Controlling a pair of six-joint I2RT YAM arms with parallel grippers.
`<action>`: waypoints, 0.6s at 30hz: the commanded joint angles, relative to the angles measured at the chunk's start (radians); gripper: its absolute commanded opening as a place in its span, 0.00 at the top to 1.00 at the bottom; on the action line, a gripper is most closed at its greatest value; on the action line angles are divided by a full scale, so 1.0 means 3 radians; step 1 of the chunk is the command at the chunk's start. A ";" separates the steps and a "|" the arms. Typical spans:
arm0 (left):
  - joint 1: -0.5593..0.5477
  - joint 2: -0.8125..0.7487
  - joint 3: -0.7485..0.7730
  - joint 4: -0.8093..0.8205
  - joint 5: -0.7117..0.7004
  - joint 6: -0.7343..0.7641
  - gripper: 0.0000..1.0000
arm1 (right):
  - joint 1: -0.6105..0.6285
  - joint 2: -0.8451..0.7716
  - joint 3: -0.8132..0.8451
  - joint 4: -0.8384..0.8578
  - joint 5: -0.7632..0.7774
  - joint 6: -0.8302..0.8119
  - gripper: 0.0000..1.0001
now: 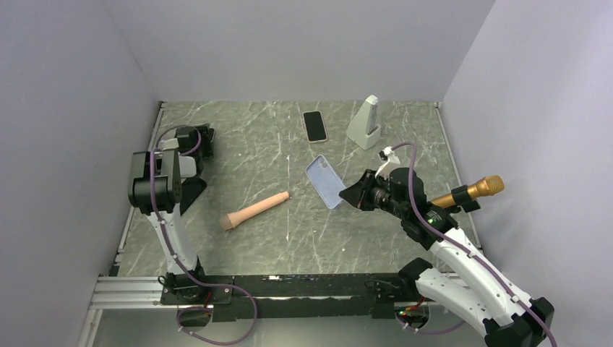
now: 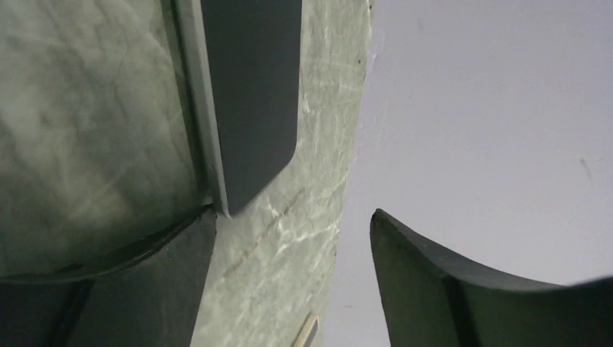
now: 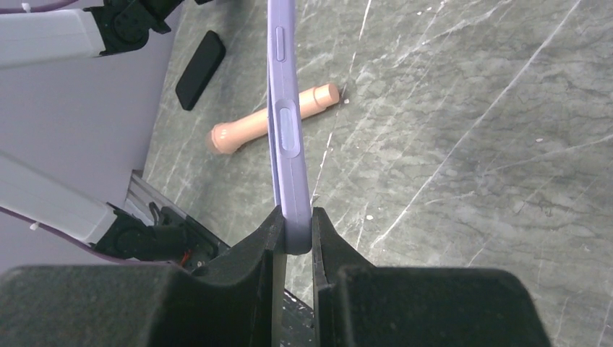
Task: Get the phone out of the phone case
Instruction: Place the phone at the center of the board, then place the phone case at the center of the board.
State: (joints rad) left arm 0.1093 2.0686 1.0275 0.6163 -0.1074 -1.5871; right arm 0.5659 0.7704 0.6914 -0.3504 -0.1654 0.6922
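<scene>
The lavender phone case point(image 1: 323, 181) is held tilted above the middle of the table by one end. My right gripper point(image 1: 348, 195) is shut on its near end. In the right wrist view the case point(image 3: 284, 108) stands edge-on, pinched between the two fingers of the gripper point(image 3: 295, 220). The black phone point(image 1: 314, 126) lies flat at the back of the table, apart from the case; it does not show in the right wrist view point(image 3: 200, 69). My left gripper point(image 1: 194, 139) is at the back left by the wall, open and empty point(image 2: 293, 217).
A pink cylinder-shaped handle point(image 1: 254, 210) lies left of the case on the table. A white stand point(image 1: 364, 123) is at the back right of the phone. A gold microphone point(image 1: 470, 192) lies at the right edge. Grey walls enclose the table.
</scene>
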 commanded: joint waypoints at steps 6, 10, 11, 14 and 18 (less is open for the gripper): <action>0.0071 -0.1010 0.0118 -0.1418 0.0574 0.0140 0.01 | -0.0010 -0.0093 0.0095 -0.0144 0.0158 0.0142 1.00; 0.0058 -0.1567 0.0096 -0.2141 0.0796 0.0759 0.01 | -0.0025 0.0061 0.0189 -0.0412 0.0426 0.0157 1.00; 0.0026 -0.1755 0.0035 -0.2263 0.0794 0.0968 0.01 | -0.0044 0.0115 0.0208 -0.0445 0.0468 0.0153 1.00; -0.0078 -0.2345 -0.0346 -0.2414 0.0878 0.1489 0.01 | -0.0164 0.0305 0.0255 -0.0471 0.0545 0.0151 1.00; -0.0129 -0.3064 -0.1110 -0.2432 0.1334 0.1983 0.01 | -0.0539 0.0632 0.0288 -0.0395 0.0420 0.0091 1.00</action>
State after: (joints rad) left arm 0.0872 1.2964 0.8677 0.0025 0.1486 -1.2121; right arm 0.4953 0.8989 0.7242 -0.4763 -0.0528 0.7258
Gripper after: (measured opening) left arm 0.994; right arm 0.183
